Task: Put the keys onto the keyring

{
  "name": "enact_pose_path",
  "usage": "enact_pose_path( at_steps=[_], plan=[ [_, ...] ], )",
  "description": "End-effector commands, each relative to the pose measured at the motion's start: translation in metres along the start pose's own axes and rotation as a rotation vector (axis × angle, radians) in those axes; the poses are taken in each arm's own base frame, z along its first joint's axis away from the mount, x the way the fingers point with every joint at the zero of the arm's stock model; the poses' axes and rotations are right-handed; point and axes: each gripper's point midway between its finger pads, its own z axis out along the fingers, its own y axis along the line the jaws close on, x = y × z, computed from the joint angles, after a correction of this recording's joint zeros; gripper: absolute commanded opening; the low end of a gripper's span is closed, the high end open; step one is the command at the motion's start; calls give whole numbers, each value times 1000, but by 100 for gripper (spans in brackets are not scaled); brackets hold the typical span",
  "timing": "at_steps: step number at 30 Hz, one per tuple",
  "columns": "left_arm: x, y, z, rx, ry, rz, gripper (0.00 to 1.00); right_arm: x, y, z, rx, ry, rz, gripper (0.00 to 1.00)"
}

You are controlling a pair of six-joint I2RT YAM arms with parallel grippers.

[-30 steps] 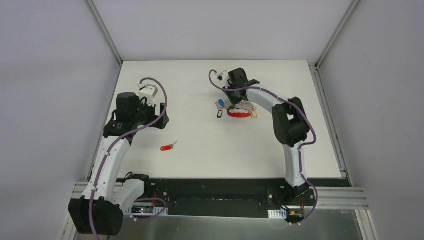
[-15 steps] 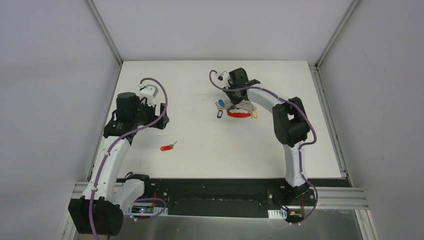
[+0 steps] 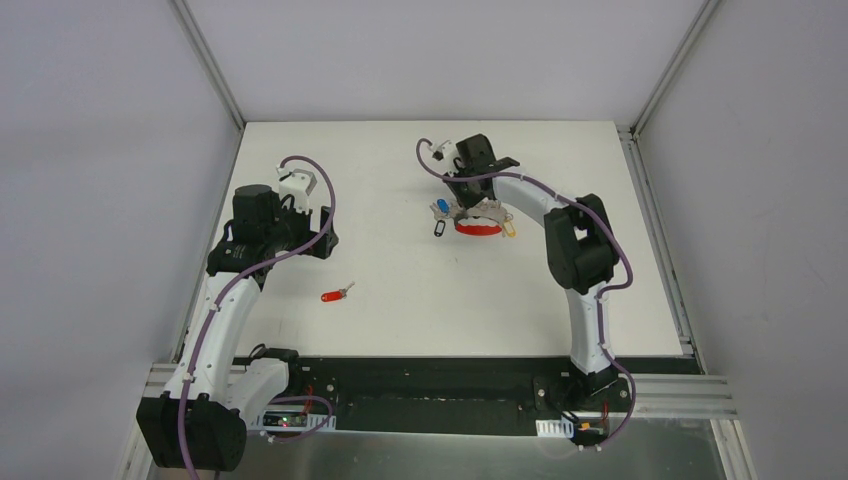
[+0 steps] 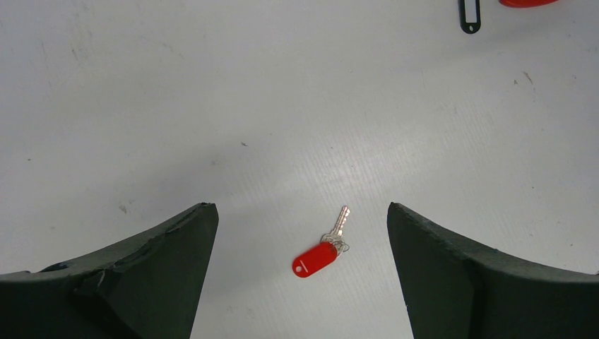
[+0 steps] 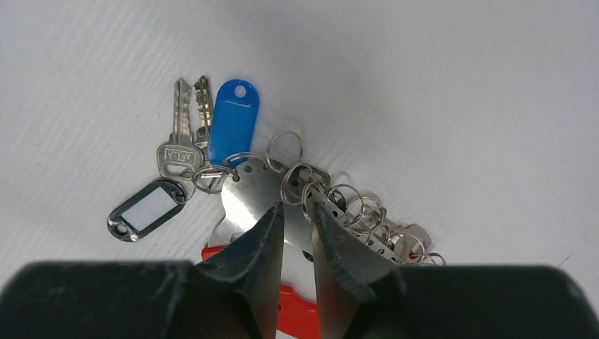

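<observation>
Right wrist: keyring [image 5: 253, 192] shiny metal plate, wire loops.

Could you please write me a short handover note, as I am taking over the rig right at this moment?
Left pincer: open and empty, held clear of the red key, which lies loose on the table.
Right pincer: closing on the keyring at its metal plate, near the far middle of the table.
Done: two silver keys and a blue tag hang on the keyring.
Left: pick up the red key, carry it over to the keyring and thread it onto a ring.
</observation>
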Motion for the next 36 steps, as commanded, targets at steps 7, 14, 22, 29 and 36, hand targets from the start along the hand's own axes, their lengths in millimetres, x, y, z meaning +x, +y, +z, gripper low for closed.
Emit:
enact_pose_path(
  at_steps=[7,14,22,29,36],
  plan=[
    [-5,-4,-1,20,-29,29,93,-30,13,-7,5,-46,-33,24],
    [-5,-4,-1,23,-30,29,93,-28,3,1,65,-29,-52,25],
    [-5,-4,-1,23,-29,30,93,-18,0,9,78,5,-68,25],
    [-5,-4,-1,24,-29,31,93,-10,-3,17,96,30,-83,24],
    [-4,-4,-1,25,-29,32,93,-10,-5,17,106,31,-93,21]
  ],
)
